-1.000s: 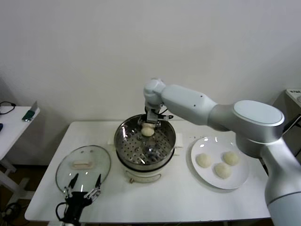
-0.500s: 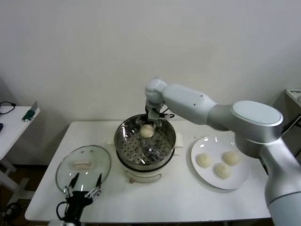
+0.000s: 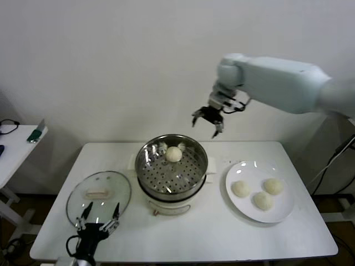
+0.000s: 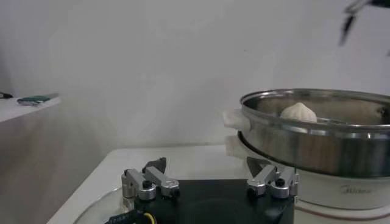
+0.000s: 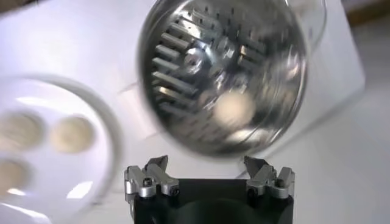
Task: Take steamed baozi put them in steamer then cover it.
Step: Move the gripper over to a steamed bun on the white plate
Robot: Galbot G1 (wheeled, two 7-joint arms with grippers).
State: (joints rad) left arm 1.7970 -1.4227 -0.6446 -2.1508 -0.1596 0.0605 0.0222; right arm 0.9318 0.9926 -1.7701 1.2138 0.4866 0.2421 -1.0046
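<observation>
while wrist blur smears them, three baozi (image 3: 258,194) seemingly dot the plate (image 3: 233,172).

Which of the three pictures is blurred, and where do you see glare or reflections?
Right wrist view: the steamer, plate and baozi are smeared by motion blur, while the right gripper looks crisp. Head view: sharp except for the blurred right arm; glare on the glass cover and bright reflections in the steamer. Left wrist view: sharp, with highlights along the steamer wall.
</observation>
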